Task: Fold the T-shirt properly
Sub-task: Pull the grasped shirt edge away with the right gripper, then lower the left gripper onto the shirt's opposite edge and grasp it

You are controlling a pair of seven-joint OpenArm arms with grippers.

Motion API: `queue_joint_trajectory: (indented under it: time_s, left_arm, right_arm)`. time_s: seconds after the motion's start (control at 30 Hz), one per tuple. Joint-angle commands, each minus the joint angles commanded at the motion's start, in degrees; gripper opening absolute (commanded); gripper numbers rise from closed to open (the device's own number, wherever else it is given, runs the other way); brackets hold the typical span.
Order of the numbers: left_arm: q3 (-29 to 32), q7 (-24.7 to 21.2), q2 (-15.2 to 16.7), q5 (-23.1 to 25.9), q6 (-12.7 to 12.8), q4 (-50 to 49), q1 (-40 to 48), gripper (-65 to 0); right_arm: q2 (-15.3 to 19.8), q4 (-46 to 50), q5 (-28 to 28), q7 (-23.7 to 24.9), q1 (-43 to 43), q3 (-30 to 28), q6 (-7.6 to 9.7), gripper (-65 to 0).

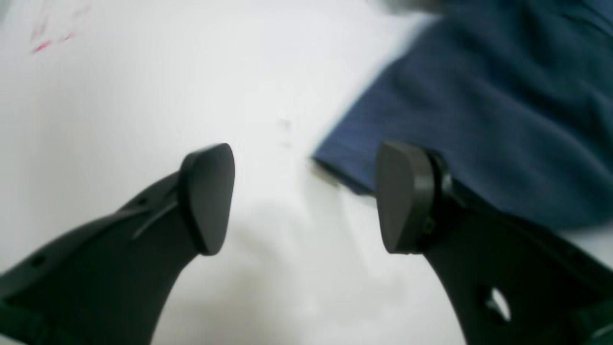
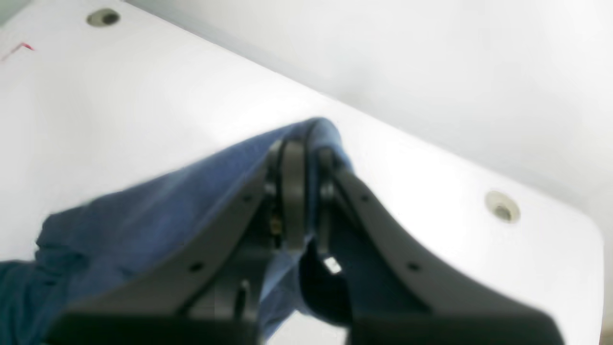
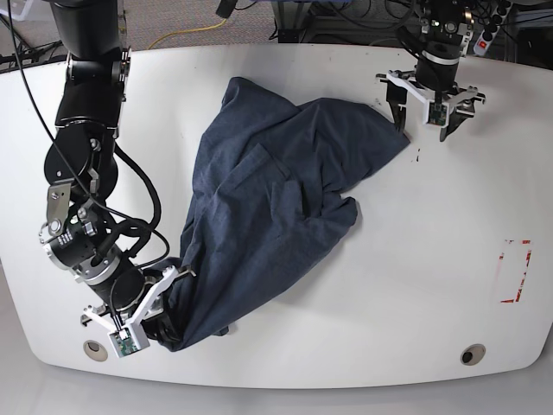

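Observation:
The dark slate-blue T-shirt lies crumpled across the middle of the white table, with no lettering showing. My right gripper is near the front left edge and is shut on a corner of the T-shirt. In the right wrist view, the cloth is pinched between its fingers. My left gripper is open and empty at the far right, just past the shirt's far corner. In the left wrist view, that corner lies on the table beside the right-hand finger.
A red taped outline marks the table at the right. Round holes sit near the front corners. The table's front edge runs close under my right gripper. Cables lie beyond the far edge.

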Motion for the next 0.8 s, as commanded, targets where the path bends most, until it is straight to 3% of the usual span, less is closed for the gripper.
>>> queue_joint_trajectory:
  time_s: [0.1, 0.17, 0.3, 0.47, 0.53, 0.8]
  left_arm:
    - [0.18, 5.36, 0.0, -1.58, -0.09, -1.23, -3.69, -21.7]
    - [0.26, 8.26, 0.0, -2.55, -0.09, -2.29, -6.33, -21.7]
    - [0.26, 10.02, -0.26, -4.04, -0.44, -5.36, -8.62, -21.7]
    - [0.26, 10.11, -0.35, -3.69, -6.33, -8.62, -8.62, -21.7]
    - [0.26, 10.11, -0.35, -3.69, -7.3, -10.2, -8.62, -21.7]
    - [0.18, 10.02, -0.44, -3.69, -7.74, -14.42, -8.62, -21.7]
  right_arm:
    - [0.09, -0.18, -0.09, 0.0, -0.26, 0.09, 2.64, -65.0]
    - [0.09, -0.18, -0.09, 0.0, -0.88, 0.09, 3.34, -65.0]
    - [0.18, 0.18, -0.09, 0.0, -1.32, 0.09, 3.34, -65.0]
    - [0.18, 0.09, -0.09, 0.0, -1.41, 0.09, 3.34, -65.0]
    - [0.18, 0.09, -0.09, 0.0, -1.41, 0.09, 3.34, -65.0]
    - [0.18, 0.09, -0.09, 0.0, -1.41, 0.18, 3.34, -65.0]
